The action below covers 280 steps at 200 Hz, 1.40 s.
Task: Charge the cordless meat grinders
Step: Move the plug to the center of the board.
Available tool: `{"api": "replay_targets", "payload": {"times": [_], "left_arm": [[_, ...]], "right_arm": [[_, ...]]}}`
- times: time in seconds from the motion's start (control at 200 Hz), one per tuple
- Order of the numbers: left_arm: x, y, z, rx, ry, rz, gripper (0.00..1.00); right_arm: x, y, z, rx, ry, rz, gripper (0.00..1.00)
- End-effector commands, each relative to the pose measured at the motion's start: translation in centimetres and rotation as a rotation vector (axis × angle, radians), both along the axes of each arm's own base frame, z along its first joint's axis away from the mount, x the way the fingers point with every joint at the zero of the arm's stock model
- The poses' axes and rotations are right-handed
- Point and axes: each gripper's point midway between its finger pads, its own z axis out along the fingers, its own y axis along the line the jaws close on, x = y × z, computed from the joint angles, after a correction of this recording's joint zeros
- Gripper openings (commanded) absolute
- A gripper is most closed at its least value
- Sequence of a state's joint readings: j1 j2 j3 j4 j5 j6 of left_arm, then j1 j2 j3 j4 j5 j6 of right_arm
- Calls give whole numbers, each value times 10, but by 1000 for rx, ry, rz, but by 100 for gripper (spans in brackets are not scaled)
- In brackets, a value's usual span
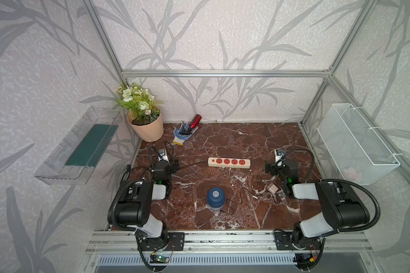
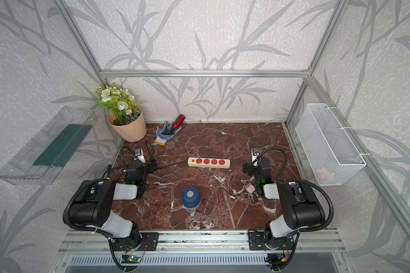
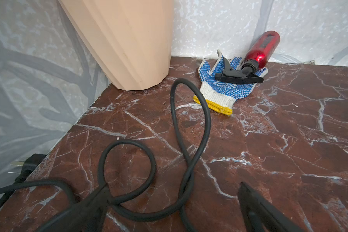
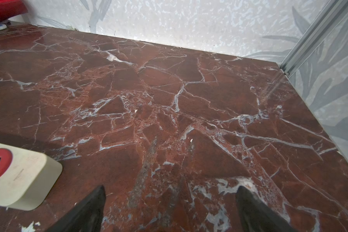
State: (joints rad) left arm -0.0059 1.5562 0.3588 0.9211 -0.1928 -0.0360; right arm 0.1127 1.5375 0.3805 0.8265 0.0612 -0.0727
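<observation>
**Cordless meat grinder** (image 1: pixel 216 198): stands upright on the marble surface (image 1: pixel 223 139), near the front edge. It is roughly midway between the left and right edges and between the two arms. Blue dome up, silver button on top, clear bowl below. Neither arm touches it.

A thin dark cable (image 1: pixel 249 192) runs in loose loops from beside the grinder's base to a small pale adapter (image 1: pixel 272 188). The adapter lies flat toward the right edge, just beside the right arm. Whether the cable's end sits in the grinder cannot be told. The adapter is well apart from the power strip (image 1: pixel 229 162) — a cream bar with four red sockets at the centre of the surface, parallel to the back edge.

**Right gripper** (image 4: pixel 171 189): jaws spread wide, nothing between them, low over bare marble just beside the strip's right end.

**Left gripper** (image 3: pixel 173 185): jaws likewise spread wide, holding nothing. It hangs near the left edge over the coils of the strip's black cord (image 3: pixel 209 122). One finger blurs into the cord, so contact there cannot be told. The cord's plug (image 3: pixel 26 164) lies at the left edge, prongs bare.

**Back left corner:** a peach flower pot (image 1: pixel 149 130). Along the back edge beside it — a dotted work glove (image 1: pixel 179 136) with a red spray bottle (image 1: pixel 195 121) lying across it, the bottle's base against the wall.
</observation>
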Motion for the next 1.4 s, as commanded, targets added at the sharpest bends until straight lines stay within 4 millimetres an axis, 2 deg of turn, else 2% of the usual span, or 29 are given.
{"api": "replay_targets", "payload": {"times": [0.0, 1.01, 1.07, 1.205, 1.295, 1.395], "left_arm": [[6, 1, 9, 7, -30, 1, 99], [6, 0, 10, 10, -34, -4, 99], [5, -2, 17, 11, -41, -12, 99], [0, 0, 37, 20, -34, 3, 99], [-3, -1, 58, 52, -33, 46, 99], [-2, -3, 83, -38, -41, 76, 99]], "right_arm": [[9, -1, 12, 2, -39, -5, 99], [9, -1, 12, 3, -40, -5, 99], [13, -1, 22, 10, -78, -10, 99], [13, -5, 36, 14, 40, -18, 100], [10, -6, 49, 23, 20, -25, 99], [5, -10, 60, 21, 31, -53, 99]]}}
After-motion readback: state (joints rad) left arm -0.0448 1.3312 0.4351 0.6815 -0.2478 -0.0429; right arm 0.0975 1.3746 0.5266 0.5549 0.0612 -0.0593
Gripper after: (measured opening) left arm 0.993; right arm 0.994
